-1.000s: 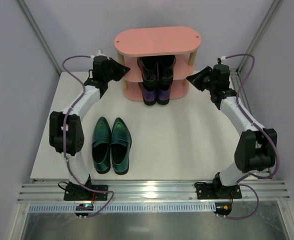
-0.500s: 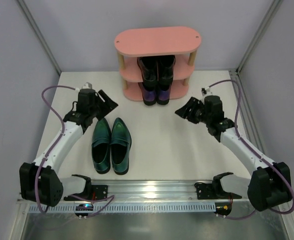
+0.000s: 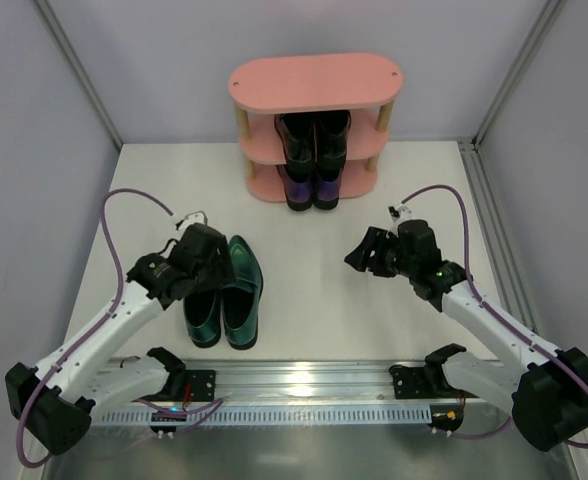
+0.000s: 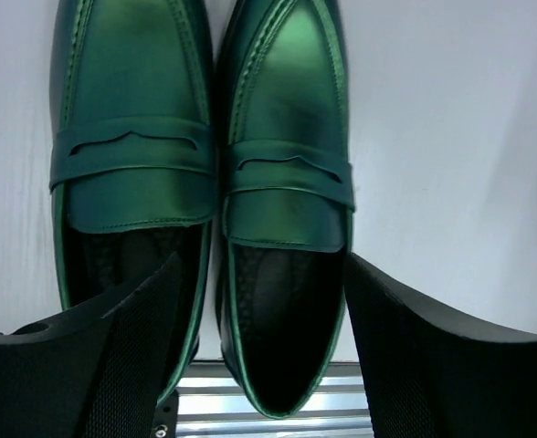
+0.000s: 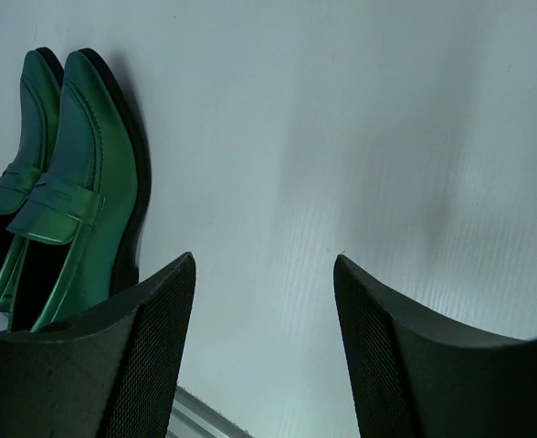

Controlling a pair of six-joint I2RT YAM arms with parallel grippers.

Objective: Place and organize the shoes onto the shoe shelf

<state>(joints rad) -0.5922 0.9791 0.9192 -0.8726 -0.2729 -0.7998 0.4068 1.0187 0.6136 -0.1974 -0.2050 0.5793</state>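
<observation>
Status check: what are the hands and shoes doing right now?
Left hand open, over the glossy green loafers. Right hand open, empty. Black shoes, purple shoes on pink three-tier shelf. Nothing blocking.

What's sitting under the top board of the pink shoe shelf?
A black pair of shoes on the middle tier, a purple pair on the bottom tier. The shelf's boards cover their far ends.

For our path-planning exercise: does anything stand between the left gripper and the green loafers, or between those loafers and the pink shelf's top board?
Nothing visible. The left gripper hangs open directly over the green loafers. Only bare table lies between them and the pink shelf, whose top board is empty.
</observation>
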